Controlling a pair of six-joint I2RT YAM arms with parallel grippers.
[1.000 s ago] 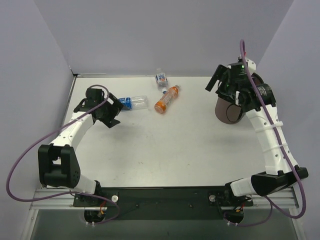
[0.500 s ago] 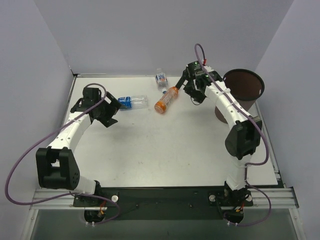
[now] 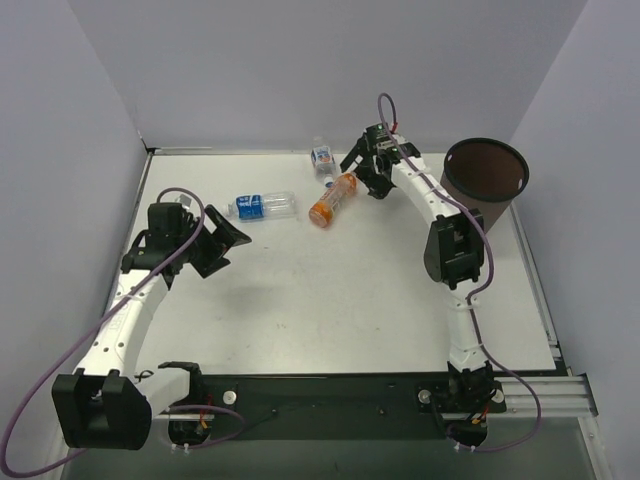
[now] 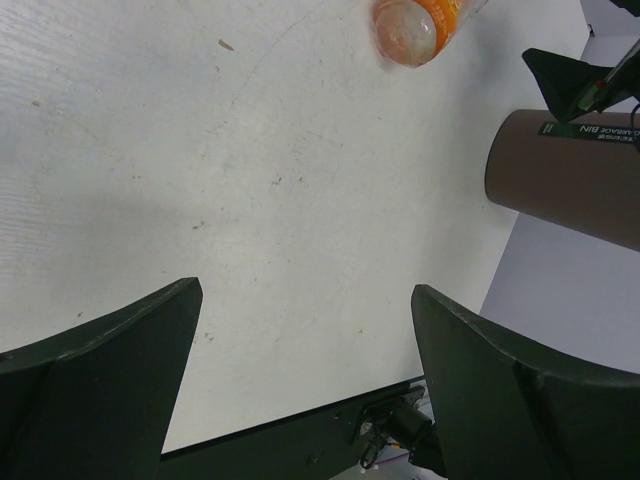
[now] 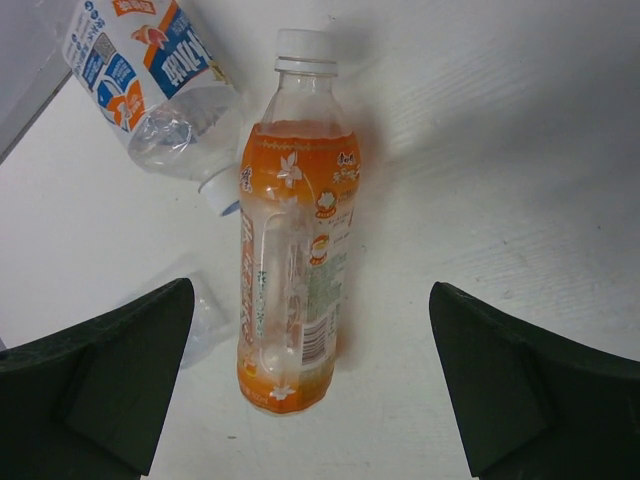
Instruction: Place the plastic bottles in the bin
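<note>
Well off to the left-arm side of the bin (image 3: 500, 208), the orange bottle (image 5: 295, 290) lies flat on the counter (image 3: 330, 300). The right end effector (image 3: 365, 172) hovers over it with its fingers (image 5: 500, 390) spread wide and nothing held. The bottle's long axis runs diagonally. Its white cap points toward the far edge and the bin's side, and its base points back toward the left arm. In the right wrist view that axis passes straight between the two fingers, so they already straddle the bottle across its width.

To do the grasp well, I would lower straight down and close on the labelled middle of the body rather than the tapering neck. The descent should keep clear of the white-blue labelled bottle (image 5: 150, 80), which lies close beside the cap, farther from the bin. The blue-labelled bottle (image 3: 262, 206) rests farther still from the bin. The left end effector (image 3: 232, 236) is nearest that bottle, with its fingers parted and empty.
</note>
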